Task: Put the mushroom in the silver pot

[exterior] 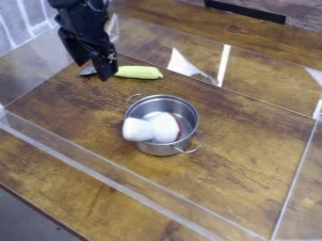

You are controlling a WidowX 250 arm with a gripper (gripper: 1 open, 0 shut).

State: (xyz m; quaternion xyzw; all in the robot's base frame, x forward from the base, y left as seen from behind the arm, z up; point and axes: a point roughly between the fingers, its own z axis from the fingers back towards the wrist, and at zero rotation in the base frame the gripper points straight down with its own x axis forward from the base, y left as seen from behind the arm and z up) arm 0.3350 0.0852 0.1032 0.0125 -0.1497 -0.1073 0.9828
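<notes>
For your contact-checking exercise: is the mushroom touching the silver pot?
Touching. The camera view shows the mushroom lying inside the silver pot, its white body resting against the pot's inner wall and floor, with no gap visible.

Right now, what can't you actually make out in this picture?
- Gripper: its fingertips are dark and blurred; whether they touch the table is unclear.
- Grey metal head of the spoon with the yellow-green handle: mostly hidden behind the gripper.
- Mushroom in the silver pot: mostly white shows, only the cap's reddish-brown edge visible.
</notes>
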